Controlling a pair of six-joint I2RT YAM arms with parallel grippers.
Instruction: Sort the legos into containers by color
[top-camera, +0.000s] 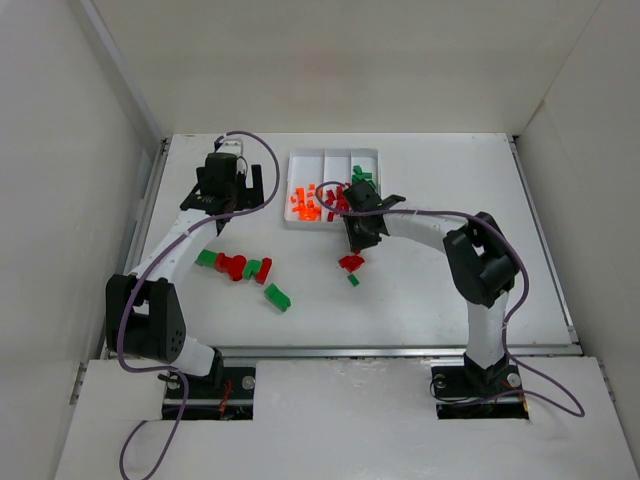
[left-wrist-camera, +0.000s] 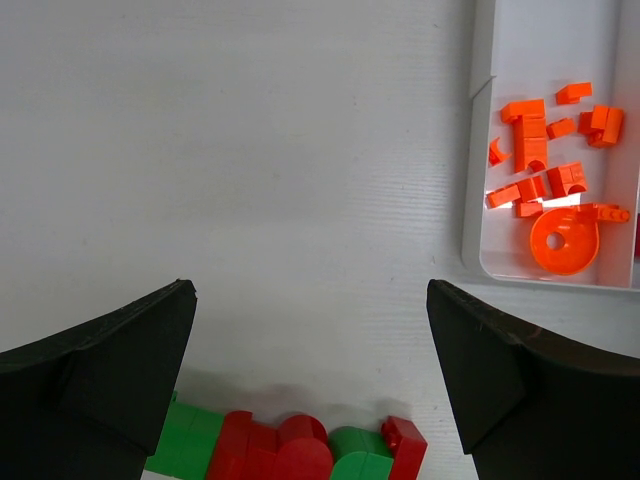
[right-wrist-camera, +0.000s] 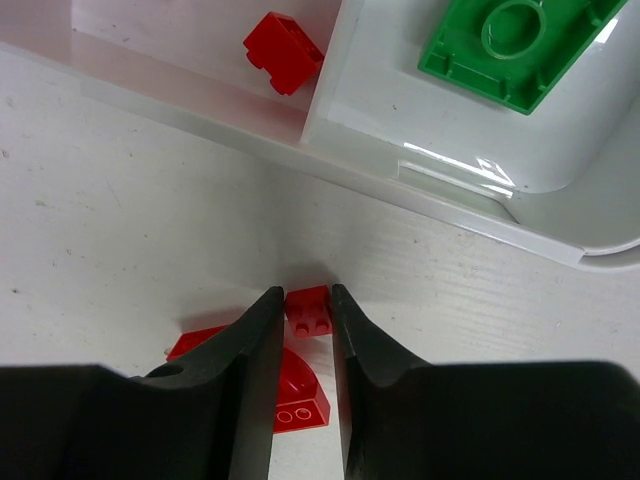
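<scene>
One white tray (top-camera: 332, 153), upper centre, has three compartments: orange legos (top-camera: 305, 203) on the left, red in the middle, green on the right. Roughly seven loose legos (top-camera: 240, 267) lie lower on the white table (top-camera: 450, 200), which is walled in white. The left gripper (left-wrist-camera: 310, 300) gapes wide. The right gripper (right-wrist-camera: 305, 290) pinches one small red brick (right-wrist-camera: 308, 312) just below the tray.

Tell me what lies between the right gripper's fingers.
A small red lego fills the gap of the right gripper, both fingers against its sides; the right wrist view shows it.
</scene>
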